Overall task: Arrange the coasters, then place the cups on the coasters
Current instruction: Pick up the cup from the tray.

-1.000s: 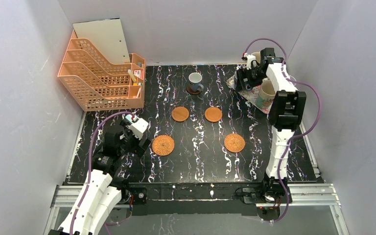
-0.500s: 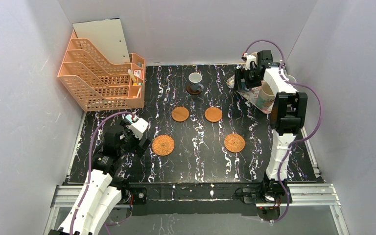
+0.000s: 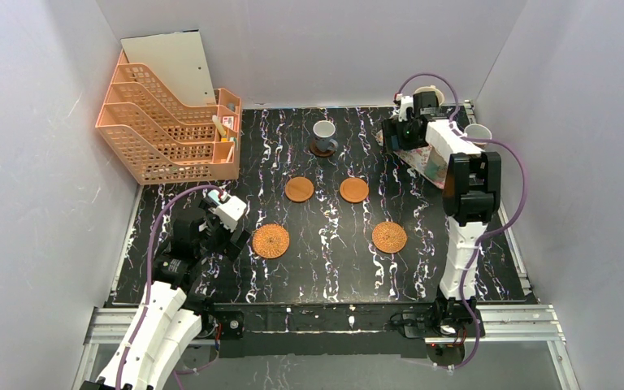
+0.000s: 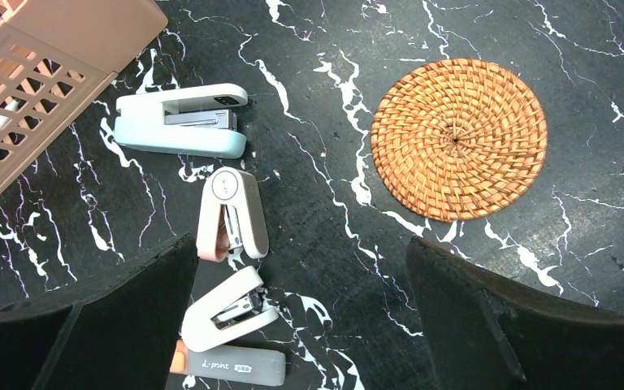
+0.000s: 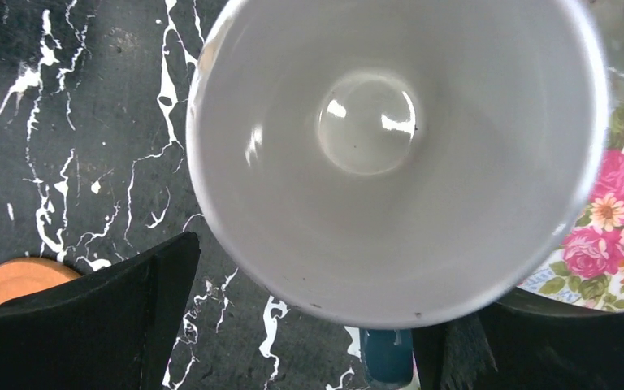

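Four coasters lie bare on the black marble table: two wood ones and two wicker ones. A blue cup stands on a dark coaster at the back. My right gripper hangs open over the floral tray's left end. In the right wrist view a white-inside cup with a blue handle fills the frame right below the open gripper, with the handle by the right finger. My left gripper is open and empty, near a wicker coaster.
The floral tray at the back right holds more cups, with rims showing behind the arm and at its right. An orange file rack stands back left. Several staplers lie under the left gripper.
The right arm has swung a little left over the tray, now covering the beige cup that showed before. The left arm and all the coasters have stayed put.
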{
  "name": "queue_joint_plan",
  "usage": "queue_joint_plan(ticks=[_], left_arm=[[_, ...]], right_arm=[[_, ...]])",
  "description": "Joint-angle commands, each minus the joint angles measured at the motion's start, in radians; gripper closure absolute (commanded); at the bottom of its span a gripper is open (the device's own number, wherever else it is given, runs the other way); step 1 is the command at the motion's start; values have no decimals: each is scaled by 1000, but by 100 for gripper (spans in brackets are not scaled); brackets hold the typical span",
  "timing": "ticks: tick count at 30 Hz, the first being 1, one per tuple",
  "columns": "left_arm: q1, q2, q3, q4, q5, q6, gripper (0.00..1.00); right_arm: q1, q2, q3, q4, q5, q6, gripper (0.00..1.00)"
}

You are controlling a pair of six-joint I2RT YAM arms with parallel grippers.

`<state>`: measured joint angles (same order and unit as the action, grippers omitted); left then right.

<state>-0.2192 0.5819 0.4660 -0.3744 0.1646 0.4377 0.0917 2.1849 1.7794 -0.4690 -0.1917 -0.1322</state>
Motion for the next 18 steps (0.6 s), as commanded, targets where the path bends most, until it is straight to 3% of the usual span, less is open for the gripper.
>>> queue_joint_plan(ticks=[1, 18], left_arm=[[-3, -2, -7, -1, -3, -1, 2], [-2, 1, -6, -1, -4, -1, 2]], right_arm=[[31, -73, -38, 92, 82, 20, 2], [33, -187, -295, 394, 179, 47, 10]])
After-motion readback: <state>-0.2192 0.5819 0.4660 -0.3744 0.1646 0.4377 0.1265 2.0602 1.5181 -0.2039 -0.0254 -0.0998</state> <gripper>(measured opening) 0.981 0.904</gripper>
